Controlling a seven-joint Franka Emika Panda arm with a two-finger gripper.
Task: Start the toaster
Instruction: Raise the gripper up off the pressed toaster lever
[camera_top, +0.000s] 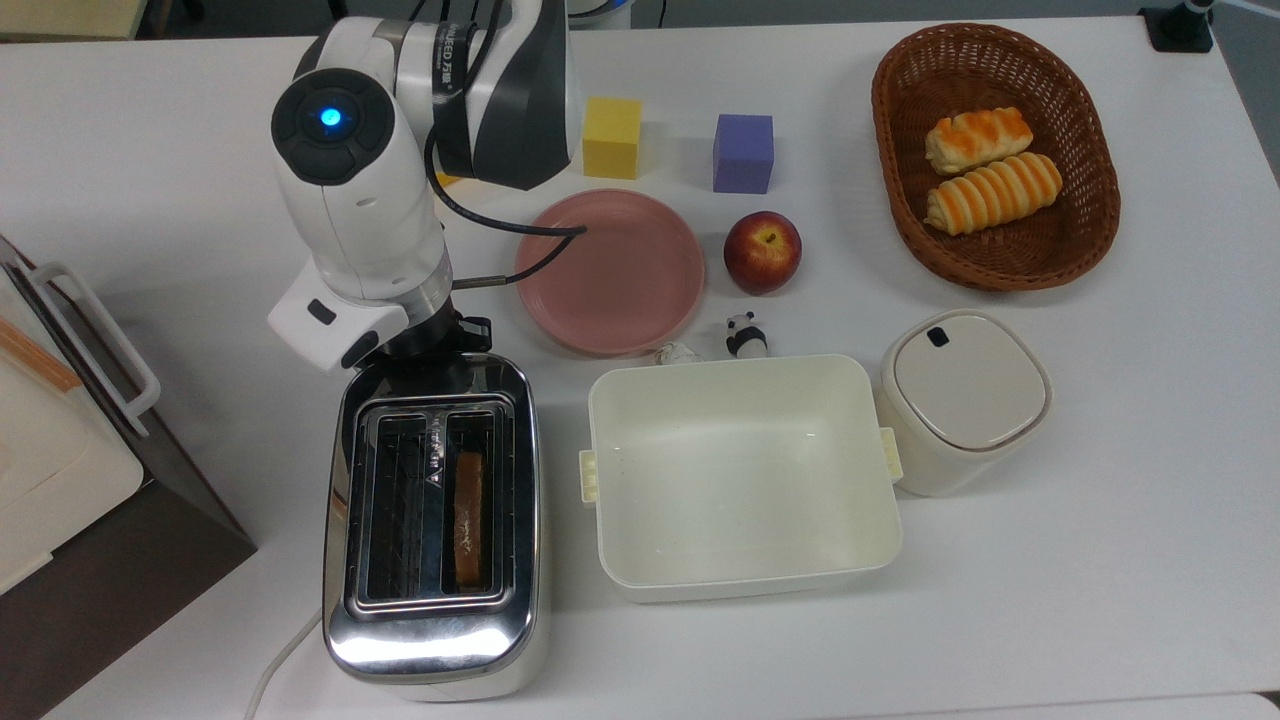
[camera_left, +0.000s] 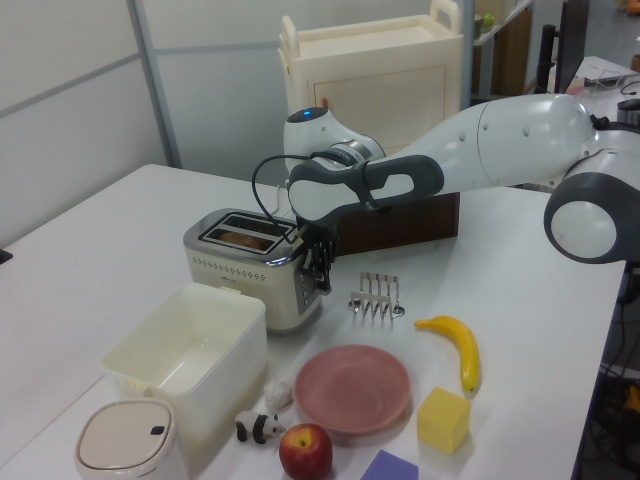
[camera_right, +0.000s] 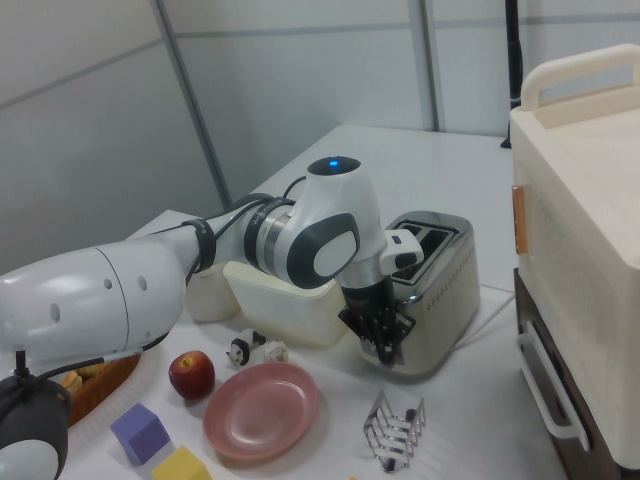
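Toaster (camera_top: 435, 525) stands on the white tabletop (camera_top: 1100, 560), just beside the cream tub (camera_top: 740, 470), with one slice of bread (camera_top: 468, 515) sunk low in a slot. My hand (camera_right: 380, 335) points down against the toaster's end face, on the side away from its white cord (camera_top: 280, 660), where I judge the lever sits. My hand is clenched, with nothing in it.
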